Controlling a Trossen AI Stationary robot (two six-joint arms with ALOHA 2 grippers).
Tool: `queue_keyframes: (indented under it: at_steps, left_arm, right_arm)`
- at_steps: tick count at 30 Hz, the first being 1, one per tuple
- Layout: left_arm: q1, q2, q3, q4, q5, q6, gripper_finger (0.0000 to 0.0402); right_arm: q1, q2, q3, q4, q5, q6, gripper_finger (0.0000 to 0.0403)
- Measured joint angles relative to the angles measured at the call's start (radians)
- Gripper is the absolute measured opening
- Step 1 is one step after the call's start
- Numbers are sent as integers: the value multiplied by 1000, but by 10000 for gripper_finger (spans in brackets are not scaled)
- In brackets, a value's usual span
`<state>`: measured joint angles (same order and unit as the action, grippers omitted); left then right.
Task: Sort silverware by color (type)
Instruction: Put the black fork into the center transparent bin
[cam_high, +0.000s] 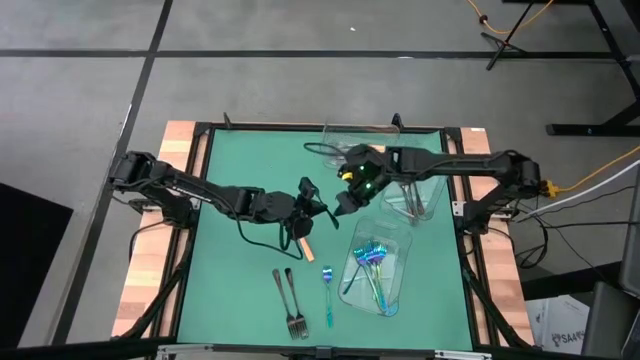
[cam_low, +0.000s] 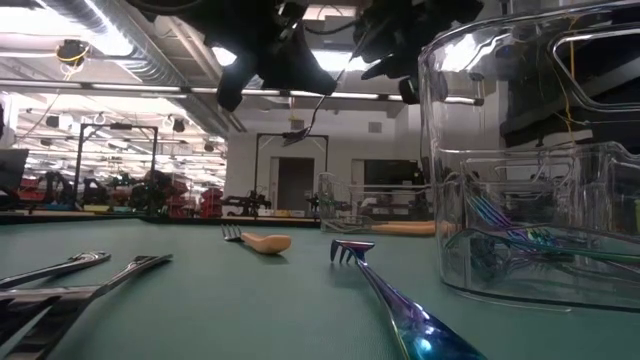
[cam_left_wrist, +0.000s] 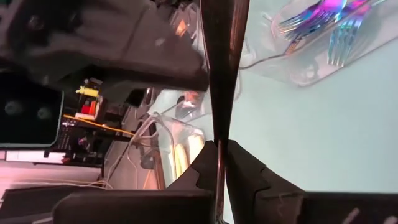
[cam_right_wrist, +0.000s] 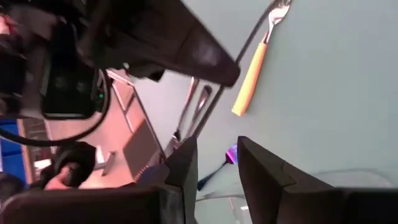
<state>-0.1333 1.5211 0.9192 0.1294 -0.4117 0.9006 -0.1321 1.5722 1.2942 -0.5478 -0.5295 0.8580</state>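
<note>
a: what colours are showing on the mat (cam_high: 240, 290)?
b: it's showing plain green, with a pale wood table edge (cam_high: 150, 290) around it.
a: and the forks?
b: one fork (cam_high: 303, 247) is wearing an orange handle; two forks (cam_high: 290, 302) are looking dark grey; a lone fork (cam_high: 327, 293) is shimmering iridescent blue-teal, like the bunch (cam_high: 372, 268) in the clear tray (cam_high: 395, 300).
a: the arms?
b: both are looking black.

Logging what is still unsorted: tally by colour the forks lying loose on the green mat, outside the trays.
Dark grey forks: 2
Blue-teal fork: 1
Orange-handled fork: 1
Total: 4
Not counted: the dark utensil clamped in the left gripper.
</note>
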Motion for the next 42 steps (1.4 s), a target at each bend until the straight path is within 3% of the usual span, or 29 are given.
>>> queue_keyframes:
  at_steps: [12,42]
  left_arm:
    - [-1,-2,0,-30,-8,1,9]
    - [-46,-1,-1,-95,5,3,9]
  right_arm:
    - [67,44,0,33,69,1,101]
    - [74,102,1,149,34,84,101]
